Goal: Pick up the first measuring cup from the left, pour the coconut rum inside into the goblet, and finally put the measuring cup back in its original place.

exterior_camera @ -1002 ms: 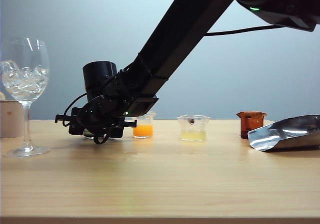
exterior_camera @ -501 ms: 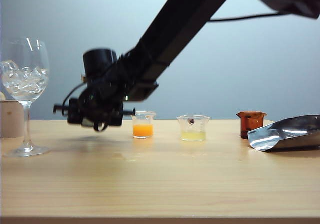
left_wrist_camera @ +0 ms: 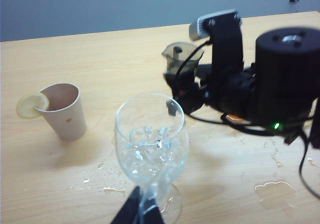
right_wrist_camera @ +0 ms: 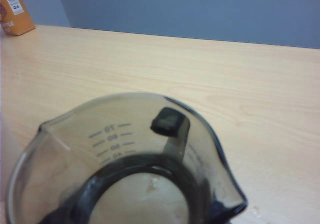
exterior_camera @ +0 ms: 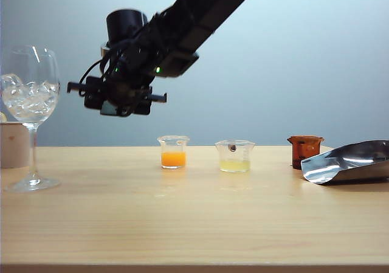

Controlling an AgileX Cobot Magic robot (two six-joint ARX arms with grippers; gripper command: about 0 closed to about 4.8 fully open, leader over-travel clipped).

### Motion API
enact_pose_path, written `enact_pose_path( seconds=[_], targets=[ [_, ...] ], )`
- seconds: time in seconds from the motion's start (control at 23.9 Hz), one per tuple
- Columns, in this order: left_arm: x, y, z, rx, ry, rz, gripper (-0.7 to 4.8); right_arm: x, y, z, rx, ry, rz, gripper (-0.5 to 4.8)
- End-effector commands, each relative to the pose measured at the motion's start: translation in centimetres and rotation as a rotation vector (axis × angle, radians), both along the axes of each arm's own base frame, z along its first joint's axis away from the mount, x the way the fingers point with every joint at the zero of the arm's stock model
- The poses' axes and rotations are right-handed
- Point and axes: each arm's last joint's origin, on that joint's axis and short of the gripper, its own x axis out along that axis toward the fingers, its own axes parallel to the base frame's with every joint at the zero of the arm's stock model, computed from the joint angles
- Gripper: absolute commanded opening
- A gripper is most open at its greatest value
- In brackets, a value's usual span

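Overhead, held well above the pale wooden table (exterior_camera: 194, 212): right gripper (exterior_camera: 118, 96), clamped on the small smoky-grey translucent measuring cup (right_wrist_camera: 125, 159), one fingertip (right_wrist_camera: 169, 121) visible through the cup wall. Positioned to the right of the tall clear stemmed goblet (exterior_camera: 30, 112) with ice cubes, apart from it. Coconut rum inside the cup: could not be made out. Left gripper (left_wrist_camera: 140, 211) located high up over the goblet; grip state could not be told.
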Motion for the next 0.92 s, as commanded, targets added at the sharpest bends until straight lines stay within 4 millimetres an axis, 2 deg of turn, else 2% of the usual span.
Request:
enact_pose_path(
  seconds=[0.04, 0.33, 0.63, 0.67, 0.92],
  targets=[
    [0.0, 0.0, 0.3, -0.005, -0.018, -0.003, -0.03, 0.1, -0.7, 2.2, 0.015, -0.010, 0.024, 1.56],
    [0.0, 0.0, 0.3, -0.005, -0.018, -0.003, -0.03, -0.4, -2.1, 5.7, -0.033, -0.016, 0.057, 1.52],
    [0.0, 0.0, 0.3, -0.005, -0.018, -0.003, -0.03, -0.5, -3.6, 7.9, -0.039, 0.019, 0.136, 1.44],
    [0.0, 0.0, 0.3, -0.005, -0.018, -0.003, -0.03, -0.8, -3.8, 8.6, -0.037, 0.012, 0.138, 1.42],
    [0.0, 0.0, 0.3, -0.005, -0.018, -0.003, -0.03, -1.5, -4.4, 10.5, -0.039, 0.015, 0.141, 1.10]
  ],
)
